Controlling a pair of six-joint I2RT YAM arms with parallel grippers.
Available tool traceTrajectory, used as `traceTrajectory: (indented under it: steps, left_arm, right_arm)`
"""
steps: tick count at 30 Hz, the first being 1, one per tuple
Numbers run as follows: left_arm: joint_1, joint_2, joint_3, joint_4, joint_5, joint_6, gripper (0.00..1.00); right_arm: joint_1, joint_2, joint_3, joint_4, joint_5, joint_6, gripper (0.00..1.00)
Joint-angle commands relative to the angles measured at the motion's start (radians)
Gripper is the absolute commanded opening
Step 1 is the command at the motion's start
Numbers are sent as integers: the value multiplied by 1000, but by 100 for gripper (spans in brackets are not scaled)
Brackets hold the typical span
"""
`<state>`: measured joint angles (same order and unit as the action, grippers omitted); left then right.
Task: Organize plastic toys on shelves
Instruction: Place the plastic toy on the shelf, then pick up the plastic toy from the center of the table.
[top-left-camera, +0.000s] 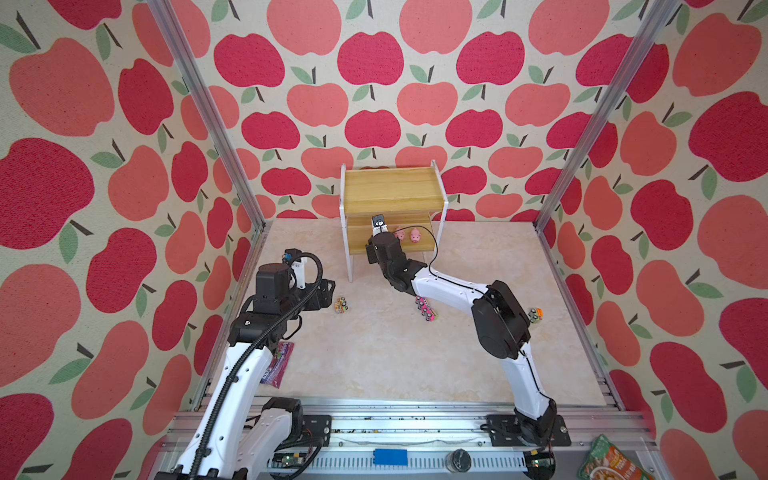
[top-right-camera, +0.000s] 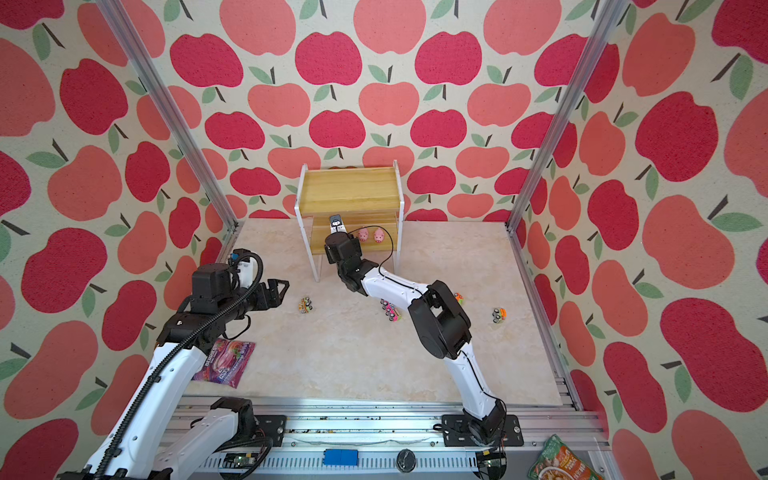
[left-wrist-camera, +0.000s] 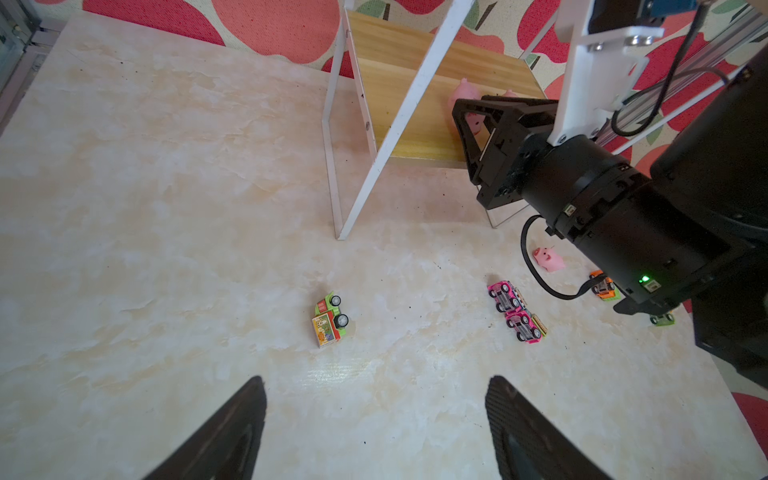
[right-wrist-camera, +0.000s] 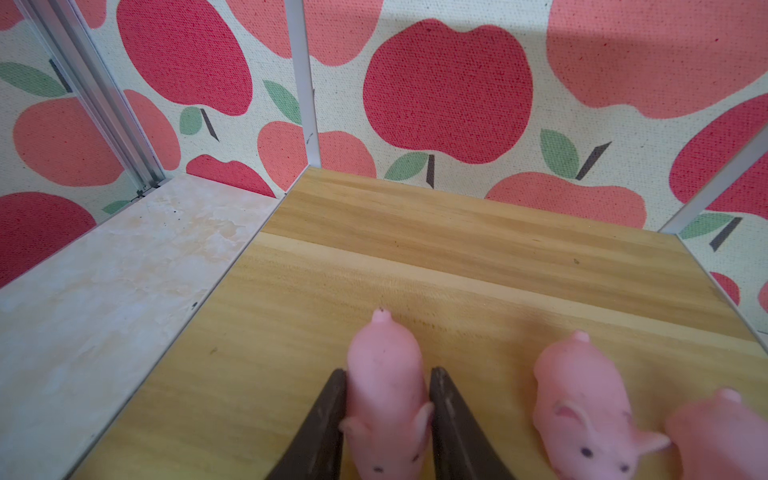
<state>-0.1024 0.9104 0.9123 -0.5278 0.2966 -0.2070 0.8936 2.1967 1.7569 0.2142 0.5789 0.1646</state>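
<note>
- So far, three pigs are on the lower board (top-left-camera: 360, 244) of the shelves (top-left-camera: 390, 187), which stand at the middle of the counter's (top-left-camera: 374, 361) far edge.
- My right gripper (right-wrist-camera: 388, 370) is opening its fingers (right-wrist-camera: 328, 415) to let go of a pig (right-wrist-camera: 384, 415). It rests on that board beside a second pig (right-wrist-camera: 582, 415) and a third pig (right-wrist-camera: 719, 436).
- I judge this placement to be nearly finished, with only the release to complete.
- My left gripper (left-wrist-camera: 376, 380) hovers near the counter's left edge, fingers wide apart and holding nothing.
- The fourth pig (left-wrist-camera: 548, 258) lies on the counter in front of the shelves.
- All the trucks remain on the counter: the yellow-green truck (top-left-camera: 342, 305), the pink truck (top-left-camera: 427, 309), the orange-green truck (left-wrist-camera: 602, 286) and the last truck (top-right-camera: 498, 314), which is near the right edge.
- No toy shows on the upper board (top-right-camera: 349, 187), so I reckon the job is under halfway.
</note>
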Motion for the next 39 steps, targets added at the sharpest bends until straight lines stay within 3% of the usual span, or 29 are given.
traceTrajectory:
  steps: [1, 13, 24, 33, 39]
  left_arm:
    - [-3, -14, -6, -8, 6, 17, 85]
    - [-2, -10, -9, -6, 0, 20, 85]
    - [0, -6, -10, -8, -9, 23, 86]
    - [-19, 8, -11, -8, -8, 26, 86]
    - [-58, 21, -9, -14, -14, 32, 86]
  right_arm:
    - [-13, -9, 12, 6, 13, 26, 44]
    - [20, -118, -141, 72, 18, 24, 59]
    - [114, -316, -447, 127, 62, 59, 67]
    - [102, -580, -720, -111, 21, 226, 73]
    - [-32, -744, -856, -263, -96, 378, 75]
